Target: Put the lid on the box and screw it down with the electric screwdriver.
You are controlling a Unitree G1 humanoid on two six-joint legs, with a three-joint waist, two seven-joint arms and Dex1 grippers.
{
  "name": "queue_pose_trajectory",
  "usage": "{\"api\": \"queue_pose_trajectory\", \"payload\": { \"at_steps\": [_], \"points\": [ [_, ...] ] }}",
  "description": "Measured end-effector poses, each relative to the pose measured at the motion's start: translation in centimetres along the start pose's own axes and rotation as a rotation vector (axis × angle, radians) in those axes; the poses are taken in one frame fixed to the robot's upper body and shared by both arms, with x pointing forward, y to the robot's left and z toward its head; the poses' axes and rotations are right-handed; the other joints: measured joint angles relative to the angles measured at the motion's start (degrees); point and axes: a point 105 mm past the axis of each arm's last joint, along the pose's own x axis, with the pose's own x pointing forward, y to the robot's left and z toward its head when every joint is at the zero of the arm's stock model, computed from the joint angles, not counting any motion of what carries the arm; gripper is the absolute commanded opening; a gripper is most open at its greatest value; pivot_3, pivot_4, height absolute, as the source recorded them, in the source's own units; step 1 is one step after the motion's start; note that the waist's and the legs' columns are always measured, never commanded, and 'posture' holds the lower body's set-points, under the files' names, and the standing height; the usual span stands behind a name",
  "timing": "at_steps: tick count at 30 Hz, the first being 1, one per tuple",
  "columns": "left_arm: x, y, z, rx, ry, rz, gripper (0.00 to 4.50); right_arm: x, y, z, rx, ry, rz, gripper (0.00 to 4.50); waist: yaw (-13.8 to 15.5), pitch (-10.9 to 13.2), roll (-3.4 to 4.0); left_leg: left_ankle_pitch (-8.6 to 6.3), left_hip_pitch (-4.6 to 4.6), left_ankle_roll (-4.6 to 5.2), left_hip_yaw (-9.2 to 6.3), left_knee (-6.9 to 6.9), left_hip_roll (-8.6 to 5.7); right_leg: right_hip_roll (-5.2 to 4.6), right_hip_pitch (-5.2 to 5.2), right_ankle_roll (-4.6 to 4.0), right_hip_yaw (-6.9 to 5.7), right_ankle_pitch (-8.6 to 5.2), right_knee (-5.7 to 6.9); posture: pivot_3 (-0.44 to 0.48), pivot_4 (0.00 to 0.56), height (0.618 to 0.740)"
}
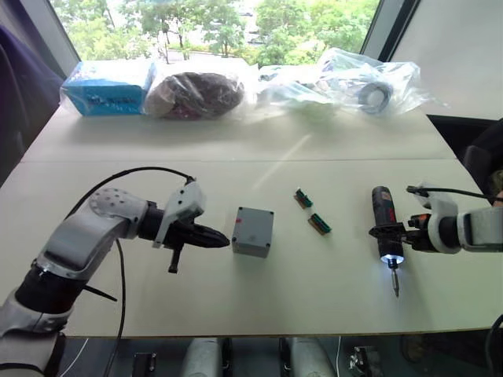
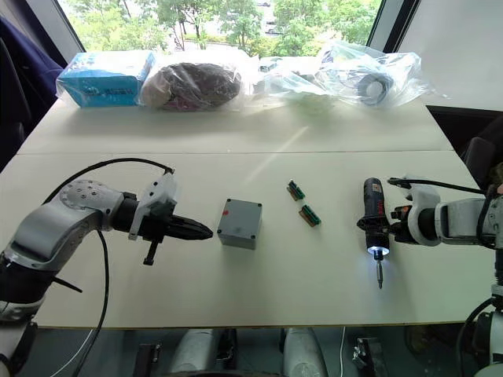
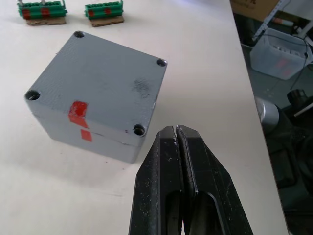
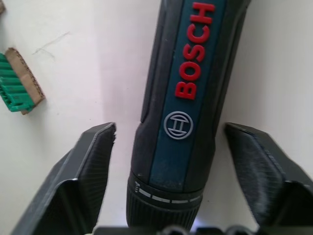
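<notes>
My left gripper point(image 1: 222, 238) has its two black fingers pressed together with nothing between them, its tip just left of the box point(image 1: 253, 232) and a little apart from it. In the left wrist view the lid point(image 3: 100, 84) already sits on top of the box, flush with its edges, four screw holes at the corners and a red mark crossing the seam on the side facing me. The box stands near the middle of the pale surface point(image 1: 259, 294).

My right gripper point(image 4: 171, 142) is spread wide, one finger on either side of the electric screwdriver point(image 1: 387, 230), with a clear gap on both sides, so it is not gripping the tool. The screwdriver lies flat on the right part of the surface, its lit tip and thin bit pointing toward the near edge.

Between box and screwdriver, slightly farther away, lie two small green connector blocks point(image 1: 319, 224). Along the far edge I see a blue carton point(image 1: 106, 88) at the left and several clear plastic bags point(image 1: 346, 78) to its right.
</notes>
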Motion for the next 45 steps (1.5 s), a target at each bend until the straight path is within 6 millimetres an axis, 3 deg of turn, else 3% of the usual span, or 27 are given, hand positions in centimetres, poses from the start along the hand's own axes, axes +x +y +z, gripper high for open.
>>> {"api": "queue_pose_trajectory", "payload": {
  "at_steps": [3, 5, 10, 14, 18, 20, 24, 31, 40, 45],
  "points": [
    [-0.2, 1.1, 0.7, -0.006, -0.031, 0.045, 0.00, -0.4, 0.3, 1.5, -0.061, -0.072, -0.032, 4.48, -0.1, 0.0, 0.00, 0.00, 0.00, 0.00, -0.01, 0.01, 0.00, 0.01, -0.01, 0.02, 0.00, 0.01, 0.01, 0.000, 0.150, 0.740],
    [-0.6, 2.0, 1.1, -0.017, -0.051, 0.082, 0.00, -1.0, 1.5, 2.8, -0.122, -0.134, 0.003, 4.48, -0.1, 0.0, 0.01, 0.00, 0.00, 0.00, -0.01, 0.00, 0.01, 0.04, -0.03, 0.02, 0.00, 0.01, 0.03, 0.000, 0.150, 0.740],
    [-1.8, 4.4, 1.7, -0.066, -0.125, 0.195, 0.00, -3.8, 6.8, 5.2, -0.381, -0.341, 0.214, 4.48, -0.1, 0.0, 0.01, 0.00, 0.00, 0.00, -0.03, 0.00, 0.07, 0.06, -0.04, 0.03, -0.01, 0.01, 0.05, 0.000, 0.150, 0.740],
    [-2.0, 5.2, 0.6, -0.105, -0.120, 0.254, 0.00, -4.1, 11.6, 3.2, -0.658, -0.399, 0.387, 4.48, -0.1, 0.0, -0.02, 0.01, 0.00, -0.01, -0.02, 0.04, 0.17, 0.05, -0.03, 0.04, -0.02, 0.02, 0.07, 0.000, 0.150, 0.740],
    [-1.1, 5.0, -2.8, -0.112, -0.002, 0.289, 0.00, -1.1, 14.7, -2.5, -0.898, -0.264, 0.520, 4.48, 0.1, 0.0, -0.03, 0.04, 0.00, -0.06, 0.00, 0.15, 0.15, 0.04, -0.02, 0.03, -0.02, 0.02, 0.16, 0.000, 0.150, 0.740],
    [-0.4, 4.8, -3.2, -0.120, -0.001, 0.275, 0.00, 0.1, 15.5, -4.0, -0.934, -0.235, 0.561, 4.48, 0.3, 0.0, -0.03, 0.02, -0.13, -0.05, -0.03, 0.55, 0.19, 0.04, -0.05, 0.03, -0.03, 0.02, 0.41, 0.000, 0.150, 0.740],
    [0.6, 4.5, -3.0, -0.069, 0.009, 0.253, 0.00, 1.7, 16.5, -4.9, -0.993, -0.243, 0.574, 4.48, 0.7, 0.0, -0.05, -0.05, -0.14, 0.05, -0.01, 0.92, 0.24, 0.04, -0.05, -0.01, 0.01, 0.03, 0.65, 0.000, 0.150, 0.740],
    [3.1, 3.9, -3.3, 0.005, 0.033, 0.186, 0.00, 2.5, 18.7, -5.1, -0.970, -0.275, 0.646, 4.48, 1.2, 0.0, -0.08, -0.03, -0.11, 0.03, -0.02, 0.94, 0.23, 0.08, -0.04, -0.06, -0.01, 0.07, 0.76, 0.000, 0.150, 0.740],
    [4.8, 6.1, -2.6, 0.041, 0.015, 0.203, 0.00, 2.5, 19.7, -6.5, -0.877, -0.197, 0.745, 4.48, 1.2, 0.0, -0.10, -0.03, -0.10, 0.04, -0.04, 0.95, 0.13, 0.08, -0.03, -0.05, -0.03, 0.07, 0.80, 0.000, 0.150, 0.740],
    [5.6, 6.7, -2.3, 0.059, -0.002, 0.207, 0.00, 1.6, 21.1, -7.4, -0.838, -0.182, 0.847, 4.48, 1.1, 0.0, -0.10, -0.03, -0.10, 0.04, -0.06, 0.96, 0.13, 0.08, -0.03, -0.05, -0.03, 0.08, 0.82, 0.000, 0.150, 0.740]
  ]
}}
